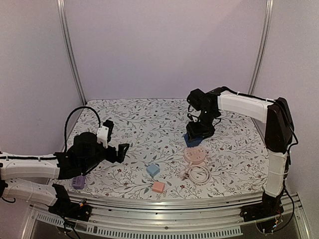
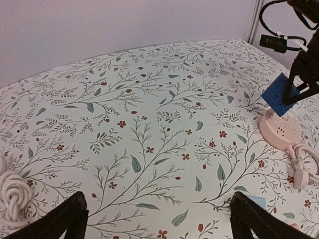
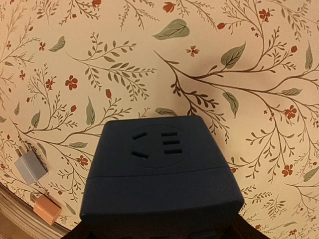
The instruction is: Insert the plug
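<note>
While beside the pink socket, blue plug inside the right hand.

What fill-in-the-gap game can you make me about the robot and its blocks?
1. The plug cube held in the right gripper is coloured ____.
2. The round power strip just below that cube is coloured ____.
3. The left gripper holds nothing, and its jaws stand ____.
4. The little purple cube lies next to the robot's ____ arm.

Missing words: blue, pink, open, left.
</note>
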You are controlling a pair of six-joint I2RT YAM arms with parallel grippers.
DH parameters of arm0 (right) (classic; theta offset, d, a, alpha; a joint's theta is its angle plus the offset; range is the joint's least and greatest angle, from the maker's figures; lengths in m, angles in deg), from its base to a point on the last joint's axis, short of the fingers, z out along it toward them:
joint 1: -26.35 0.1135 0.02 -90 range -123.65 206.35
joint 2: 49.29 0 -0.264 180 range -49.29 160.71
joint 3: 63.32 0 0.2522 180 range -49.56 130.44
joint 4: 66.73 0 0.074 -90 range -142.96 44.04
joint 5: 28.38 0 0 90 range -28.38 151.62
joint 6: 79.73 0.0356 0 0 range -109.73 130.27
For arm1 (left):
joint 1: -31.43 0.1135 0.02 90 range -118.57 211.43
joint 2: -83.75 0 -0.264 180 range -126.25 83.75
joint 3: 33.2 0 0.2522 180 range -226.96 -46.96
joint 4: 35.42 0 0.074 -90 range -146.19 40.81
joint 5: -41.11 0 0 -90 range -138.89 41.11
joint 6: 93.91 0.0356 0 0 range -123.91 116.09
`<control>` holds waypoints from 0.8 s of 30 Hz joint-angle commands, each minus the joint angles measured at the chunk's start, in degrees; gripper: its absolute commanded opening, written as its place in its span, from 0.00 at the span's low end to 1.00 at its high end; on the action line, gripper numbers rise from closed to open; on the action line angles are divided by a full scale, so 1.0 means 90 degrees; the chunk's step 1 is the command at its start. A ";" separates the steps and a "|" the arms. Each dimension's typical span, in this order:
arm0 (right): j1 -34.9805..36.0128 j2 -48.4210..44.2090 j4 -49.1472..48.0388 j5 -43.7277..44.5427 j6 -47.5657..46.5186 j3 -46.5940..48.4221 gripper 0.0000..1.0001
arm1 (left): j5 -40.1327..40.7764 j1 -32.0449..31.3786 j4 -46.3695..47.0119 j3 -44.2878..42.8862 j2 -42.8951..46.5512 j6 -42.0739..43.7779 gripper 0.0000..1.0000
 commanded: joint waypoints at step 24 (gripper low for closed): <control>0.0116 -0.0739 0.0307 -0.0920 0.0155 -0.0677 0.00 | -0.0191 0.0144 -0.0041 0.0152 0.0136 -0.0073 1.00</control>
